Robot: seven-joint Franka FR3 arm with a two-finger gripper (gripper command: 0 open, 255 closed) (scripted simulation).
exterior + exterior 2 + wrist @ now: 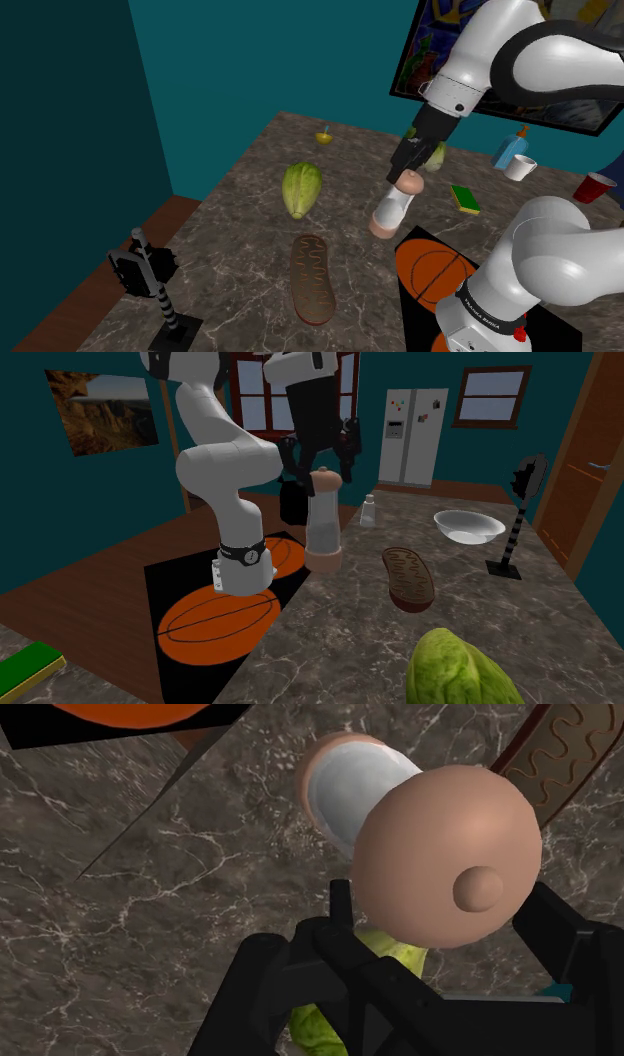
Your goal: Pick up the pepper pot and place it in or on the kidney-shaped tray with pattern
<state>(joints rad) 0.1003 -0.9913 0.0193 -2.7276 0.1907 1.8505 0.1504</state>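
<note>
The pepper pot [392, 206] stands upright near the table's edge, just beside a black mat with orange ball prints [432, 268]. It has a clear body between a round tan cap and a tan foot. The black fingers [570, 939] come down on that cap from above. In the wrist view one stands at each side of it, pressed to its flanks as far as I can judge, so they are set narrow and clasp the pot by its head. Whether the foot has left the table [240, 250] I cannot tell.

The pot's long axis runs straight up and down, in line with the fingers. The kidney-shaped tray [312, 280], brown with a wavy line pattern, lies flat on the table apart from the pot, toward the shoulder view's left and nearer, and on the second exterior view's right. Its long axis runs near to far. The coming move, by my reading, is a lift and a short sideways carry away from the mat. A green lettuce head [302, 188] lies just past the tray's far end and needs minding.
</note>
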